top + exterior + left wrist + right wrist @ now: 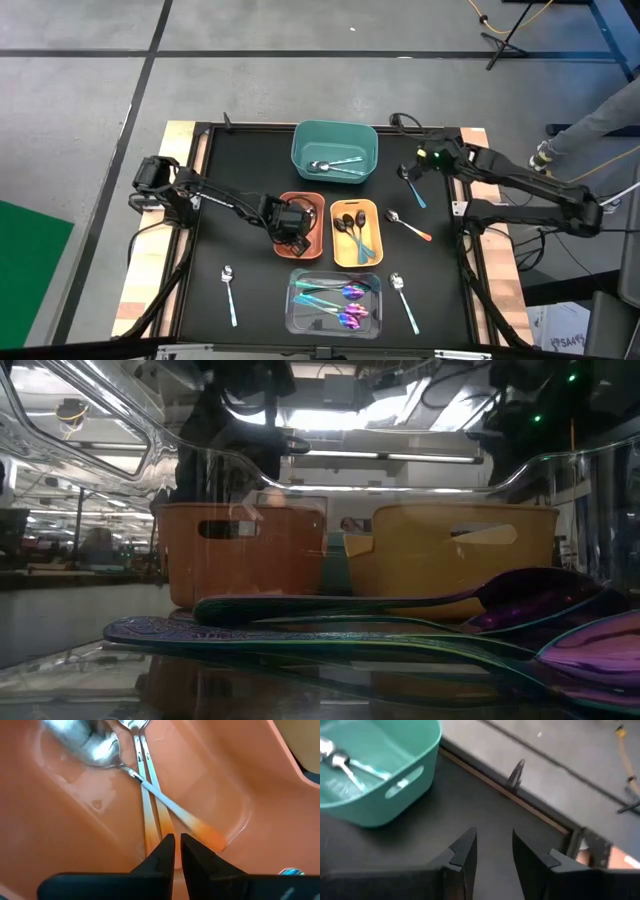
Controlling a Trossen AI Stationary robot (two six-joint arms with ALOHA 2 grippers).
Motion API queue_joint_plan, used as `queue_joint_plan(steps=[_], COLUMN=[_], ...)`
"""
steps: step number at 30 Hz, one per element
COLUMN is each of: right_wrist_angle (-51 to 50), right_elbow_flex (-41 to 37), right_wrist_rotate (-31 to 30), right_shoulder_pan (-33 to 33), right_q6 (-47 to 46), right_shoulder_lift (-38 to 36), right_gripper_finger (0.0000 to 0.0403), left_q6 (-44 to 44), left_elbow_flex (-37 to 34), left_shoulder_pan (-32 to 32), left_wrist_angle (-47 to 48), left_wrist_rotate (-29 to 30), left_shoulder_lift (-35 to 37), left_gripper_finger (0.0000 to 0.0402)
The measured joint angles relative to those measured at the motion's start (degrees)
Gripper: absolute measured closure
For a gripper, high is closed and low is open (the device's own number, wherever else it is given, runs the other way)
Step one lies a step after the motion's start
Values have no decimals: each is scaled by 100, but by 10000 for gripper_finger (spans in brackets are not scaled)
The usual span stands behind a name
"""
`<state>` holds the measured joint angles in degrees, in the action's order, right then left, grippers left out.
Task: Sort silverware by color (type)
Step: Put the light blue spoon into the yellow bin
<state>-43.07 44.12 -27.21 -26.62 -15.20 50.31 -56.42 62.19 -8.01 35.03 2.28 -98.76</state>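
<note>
The black table [250, 290] carried four bins, and the two dark arms reached in from either side. The teal bin [334, 150] stood at the far edge and held teal-handled spoons [335, 166] with silver bowls. Nearer, the orange bin [318, 205] and the yellow bin [357, 232] stood side by side, and the clear bin [334, 302] lay closest to the front edge.

The left gripper [176, 851] hung inside the orange bin, its fingers [160, 855] nearly together with only a thin gap, holding nothing. Just past the tips lay orange-handled spoons [150, 790]: polished silver bowls, slim shanks fading to orange at the handle ends, one lying crosswise over two others.

The right gripper [492, 850] hovered over the bare tabletop beside the teal bin, fingers parted moderately and empty.

The yellow bin held black-headed spoons [350, 226]. In the clear bin lay iridescent purple-teal spoons [335, 303], their bowls purple and their handles shading to teal.

Four pieces lay loose on the table: a teal-handled spoon [413, 187] below the right gripper, an orange-handled spoon [408, 226] right of the yellow bin, and two silver spoons with pale blue handles, one [230, 294] left of the clear bin, one [404, 301] right of it.
</note>
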Motion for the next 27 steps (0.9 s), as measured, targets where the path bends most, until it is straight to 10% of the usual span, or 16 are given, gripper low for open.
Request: queue_joint_plan(steps=[18,27], right_wrist_angle=[-453,-566], right_elbow_flex=[0,0], right_wrist_rotate=[2565,2686], right_shoulder_pan=[-1262,-1278], right_q6=[0,44], right_shoulder_lift=[1973,2713], right_gripper_finger=[288,288], left_q6=[-4,-8], left_elbow_flex=[0,0], left_shoulder_pan=[0,0], left_wrist_angle=[4,2], left_wrist_rotate=[0,-1], left_shoulder_lift=[1,1], left_gripper_finger=[376,376])
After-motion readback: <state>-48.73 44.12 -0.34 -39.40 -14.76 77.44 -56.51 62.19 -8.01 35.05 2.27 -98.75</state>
